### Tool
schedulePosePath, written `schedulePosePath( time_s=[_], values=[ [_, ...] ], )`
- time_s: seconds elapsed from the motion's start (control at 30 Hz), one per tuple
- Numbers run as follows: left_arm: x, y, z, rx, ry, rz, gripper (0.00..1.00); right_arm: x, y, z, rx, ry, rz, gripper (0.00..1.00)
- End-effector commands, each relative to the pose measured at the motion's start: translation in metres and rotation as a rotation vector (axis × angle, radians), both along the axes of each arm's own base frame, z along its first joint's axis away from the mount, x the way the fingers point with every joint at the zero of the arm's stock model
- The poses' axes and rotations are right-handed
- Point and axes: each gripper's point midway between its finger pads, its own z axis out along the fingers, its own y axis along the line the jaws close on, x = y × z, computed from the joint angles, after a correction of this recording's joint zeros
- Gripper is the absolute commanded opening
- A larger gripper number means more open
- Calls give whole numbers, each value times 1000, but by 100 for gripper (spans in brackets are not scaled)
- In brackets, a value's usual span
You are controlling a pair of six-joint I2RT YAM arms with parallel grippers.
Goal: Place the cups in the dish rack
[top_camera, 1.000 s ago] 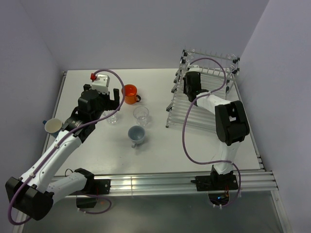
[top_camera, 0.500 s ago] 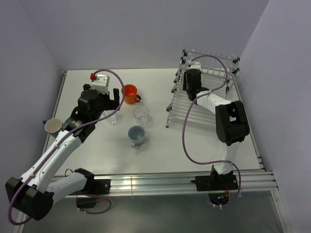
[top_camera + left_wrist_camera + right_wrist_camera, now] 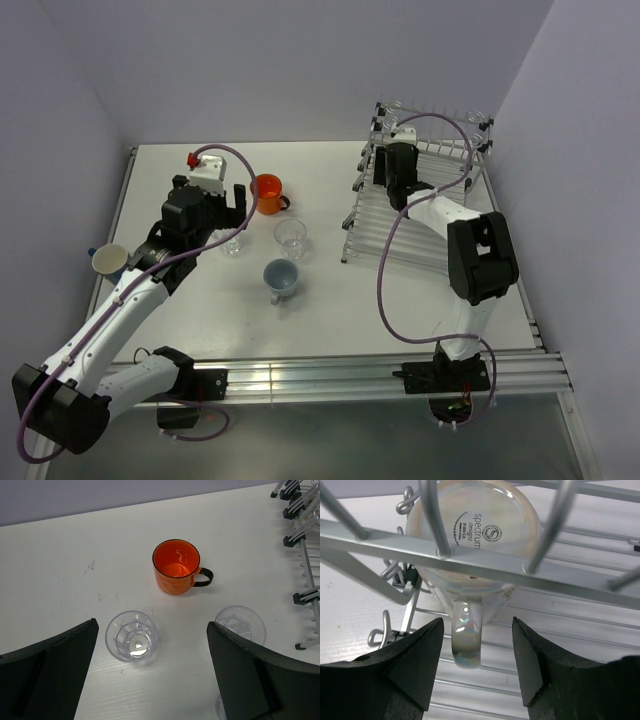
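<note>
One mug reads "spectrum designz".

My right gripper is black. The pearly white mug before it shimmers faintly and carries dark lettering on its base, among the dish rack's silver rods. The orange mug has a black handle. The near tumbler and the far tumbler are clear. The blue mug looks pale grey-blue, I think.
</note>
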Motion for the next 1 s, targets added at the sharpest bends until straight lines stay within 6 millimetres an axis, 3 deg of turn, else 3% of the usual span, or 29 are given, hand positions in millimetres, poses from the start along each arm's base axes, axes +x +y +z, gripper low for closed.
schedulePosePath(
  time_s=[0.0, 0.23, 0.3, 0.33, 0.6, 0.73, 0.77, 0.97],
  values=[
    [0, -3, 14, -33, -44, -16, 99, -9, 5, 45, 38, -100, 7, 66],
    [-3, -5, 10, -51, -27, -24, 99, -49, 17, 61, 31, -103, 83, 80],
    [-5, -8, 7, -54, -10, -40, 99, -60, 18, 63, 39, -96, 89, 92],
    [-6, -10, 9, -54, -6, -53, 99, -68, 16, 74, 46, -104, 91, 98],
    [-10, -21, -1, 12, 105, -148, 99, -114, 11, 109, 37, -129, 172, 100],
    [-25, -47, -9, 71, 193, -367, 98, -143, 10, 111, 18, -75, 249, 100],
    [-39, -55, -17, 88, 237, -465, 98, -147, 11, 110, 19, -64, 261, 100],
    [-55, -61, -24, 110, 269, -568, 99, -178, 16, 103, 0, 12, 395, 100]
  ],
)
